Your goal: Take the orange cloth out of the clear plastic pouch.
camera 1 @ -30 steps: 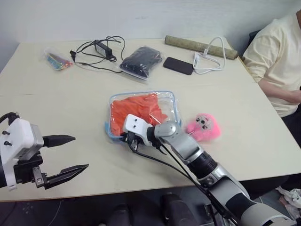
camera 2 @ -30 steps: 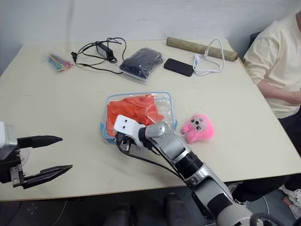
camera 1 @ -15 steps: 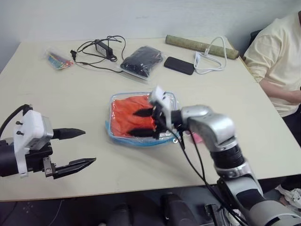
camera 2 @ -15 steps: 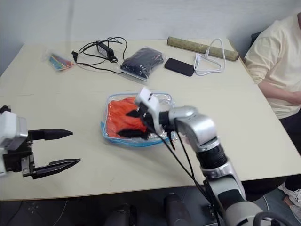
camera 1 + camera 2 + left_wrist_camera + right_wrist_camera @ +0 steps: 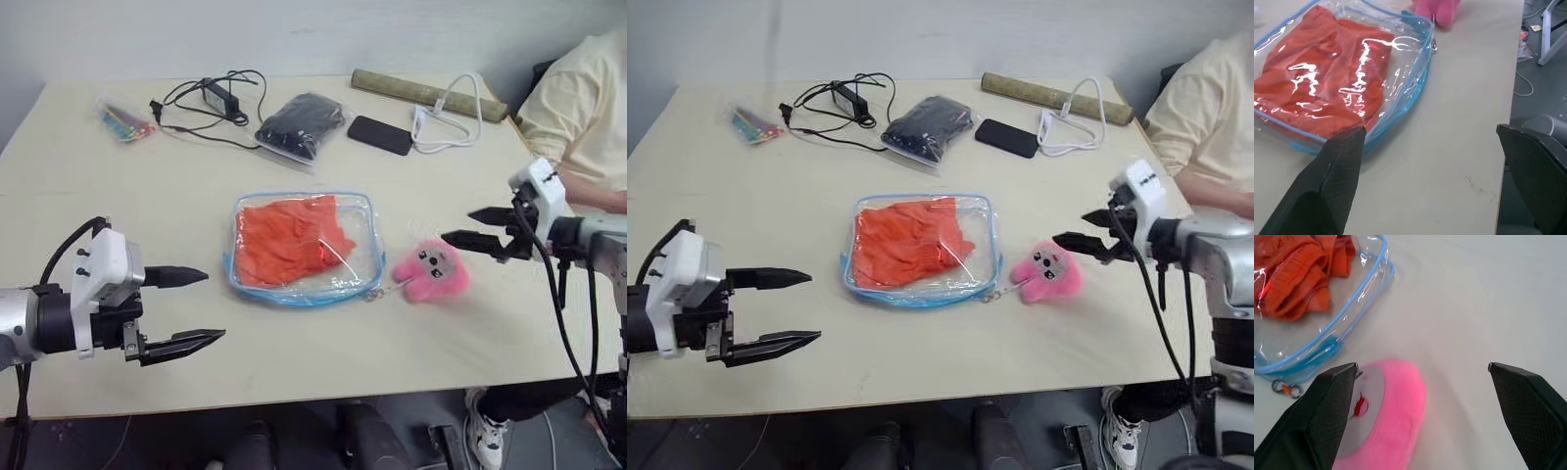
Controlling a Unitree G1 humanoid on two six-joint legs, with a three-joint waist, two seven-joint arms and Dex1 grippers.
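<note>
No readable text

No lettering, label, brand, number or sign can be made out on anything lying on the table or on either arm.

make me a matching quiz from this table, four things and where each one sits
Things:
1. orange cloth
2. pink plush toy
3. black phone
4. left pincer

Places:
A. beside the white cable at the far side
B. open, above the table's near edge, left of the pouch
C. inside the clear pouch
D. just right of the pouch

Pairs: 1-C, 2-D, 3-A, 4-B
</note>
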